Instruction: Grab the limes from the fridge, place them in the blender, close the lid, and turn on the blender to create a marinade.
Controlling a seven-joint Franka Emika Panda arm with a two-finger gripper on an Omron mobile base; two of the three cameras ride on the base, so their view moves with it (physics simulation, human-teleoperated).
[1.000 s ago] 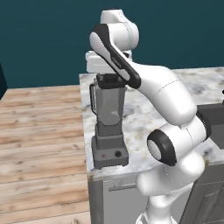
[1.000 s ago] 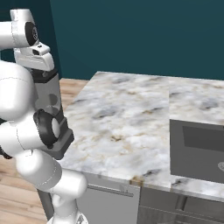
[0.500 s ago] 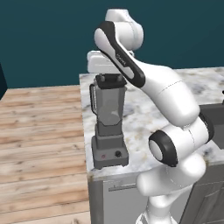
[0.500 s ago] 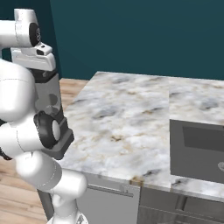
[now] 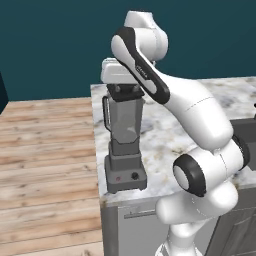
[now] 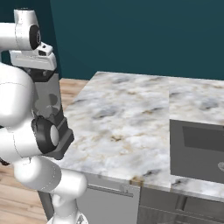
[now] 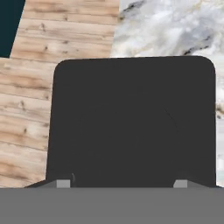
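Observation:
The blender (image 5: 124,131) stands at the left end of the marble counter (image 5: 167,137), its grey jar on a dark base with a red button (image 5: 118,178) and a black knob (image 5: 134,175). My gripper (image 5: 122,90) points straight down onto the jar's top. In the hand view the black square lid (image 7: 131,122) lies just under the hand, and my gripper (image 7: 122,183) has its fingertips apart inside its side edges, not shut on it. The blender (image 6: 47,97) also stands behind my arm in the right base view. The limes are hidden and the fridge is out of view.
The marble counter (image 6: 131,113) runs to the right of the blender. A dark recessed panel (image 6: 197,148) is set into its right part. Wooden floor (image 5: 45,150) lies to the left, past the counter's edge. A teal wall stands behind.
The fingers are apart above the lid. The upper arm has shifted slightly to the right, while the hand has stayed over the jar.

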